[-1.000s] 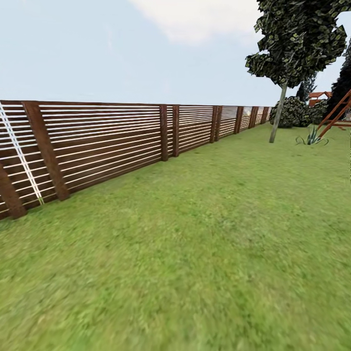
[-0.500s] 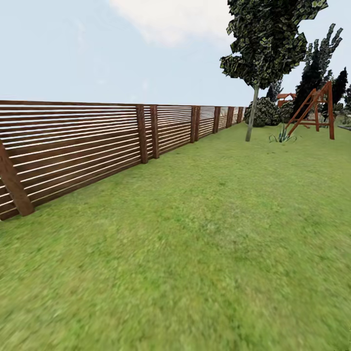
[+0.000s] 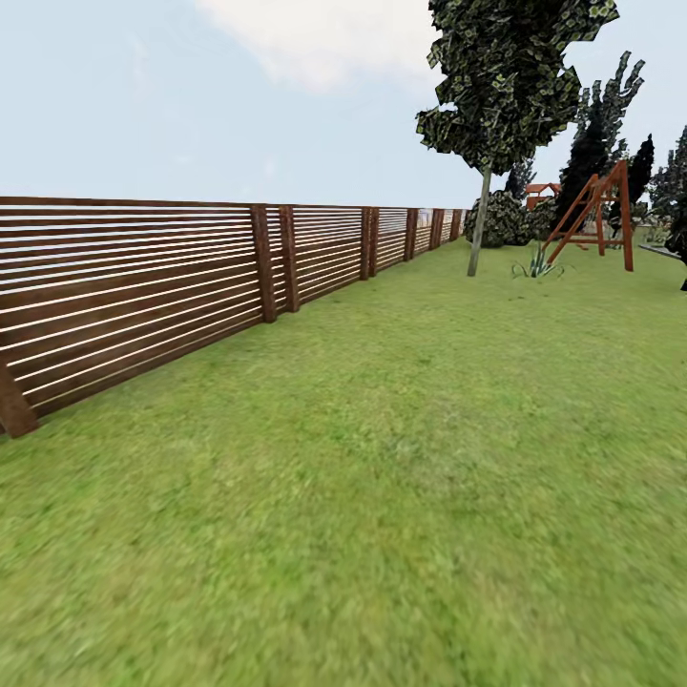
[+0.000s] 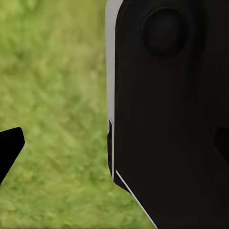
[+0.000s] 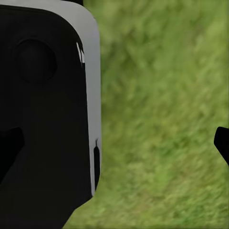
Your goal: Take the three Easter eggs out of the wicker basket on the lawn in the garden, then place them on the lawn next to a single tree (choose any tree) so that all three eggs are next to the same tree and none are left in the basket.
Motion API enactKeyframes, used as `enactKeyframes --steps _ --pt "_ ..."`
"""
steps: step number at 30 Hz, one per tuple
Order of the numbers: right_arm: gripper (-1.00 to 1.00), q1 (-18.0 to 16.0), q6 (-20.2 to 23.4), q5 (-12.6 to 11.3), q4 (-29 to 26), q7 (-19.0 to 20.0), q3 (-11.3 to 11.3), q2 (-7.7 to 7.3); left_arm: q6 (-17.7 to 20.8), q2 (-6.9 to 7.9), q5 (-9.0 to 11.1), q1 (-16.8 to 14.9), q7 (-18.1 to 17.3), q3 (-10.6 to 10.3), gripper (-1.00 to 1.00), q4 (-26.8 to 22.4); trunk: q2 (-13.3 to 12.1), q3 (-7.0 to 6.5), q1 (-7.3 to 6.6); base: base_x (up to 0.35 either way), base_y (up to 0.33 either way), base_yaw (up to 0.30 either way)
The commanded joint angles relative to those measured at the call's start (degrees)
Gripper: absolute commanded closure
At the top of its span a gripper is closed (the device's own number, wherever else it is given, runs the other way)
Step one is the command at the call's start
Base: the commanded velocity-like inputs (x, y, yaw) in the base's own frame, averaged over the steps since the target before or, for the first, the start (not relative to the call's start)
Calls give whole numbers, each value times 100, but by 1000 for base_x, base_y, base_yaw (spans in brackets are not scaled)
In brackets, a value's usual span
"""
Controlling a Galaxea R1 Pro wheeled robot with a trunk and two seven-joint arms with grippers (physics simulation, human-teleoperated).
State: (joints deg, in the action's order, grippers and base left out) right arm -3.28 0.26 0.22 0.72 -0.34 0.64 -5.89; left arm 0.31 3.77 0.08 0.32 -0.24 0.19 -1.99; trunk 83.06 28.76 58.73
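The lawn (image 3: 401,458) spreads wide and green in the head view. A tall tree (image 3: 477,229) with a thin grey trunk and a leafy canopy stands far off at the upper right, near the fence's end. The Easter eggs and the wicker basket are out of view. In the left wrist view my left gripper (image 4: 114,148) hangs open over grass beside my black body, one fingertip (image 4: 10,145) at the frame's edge. My right gripper (image 5: 114,148) is open too, with a fingertip (image 5: 222,143) over bare grass. Neither holds anything.
A brown slatted fence (image 3: 143,286) runs along the left into the distance. A red-brown wooden swing frame (image 3: 596,215), a spiky plant (image 3: 536,265), a bush (image 3: 501,221) and dark trees (image 3: 592,143) stand far off at the right.
The whole head picture has slid left: the camera has turned right, bringing the swing frame and dark trees fully into view. Nothing in the garden has moved.
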Motion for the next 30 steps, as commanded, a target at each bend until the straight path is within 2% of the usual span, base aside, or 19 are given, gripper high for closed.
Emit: enactKeyframes --steps 1,6,14,23,30 --pt "-100 -6 3 -3 7 -6 3 0 3 1 1 3 -3 4 -100 -11 2 4 0 2 0 0" --pt "-100 -6 3 -7 7 -34 5 9 26 1 4 3 -3 1 -100 -11 2 4 0 76 0 0" --pt "-100 -6 5 -6 31 -41 7 47 39 1 12 3 -11 15 -100 -11 2 4 0 325 0 -14" --pt "-100 -6 1 -17 68 -40 6 44 39 1 9 3 -11 16 -100 -17 2 16 0 342 0 -241" --pt "-100 -6 1 -35 69 -45 -3 44 39 1 9 3 -11 16 -100 -16 2 19 0 343 0 -56"
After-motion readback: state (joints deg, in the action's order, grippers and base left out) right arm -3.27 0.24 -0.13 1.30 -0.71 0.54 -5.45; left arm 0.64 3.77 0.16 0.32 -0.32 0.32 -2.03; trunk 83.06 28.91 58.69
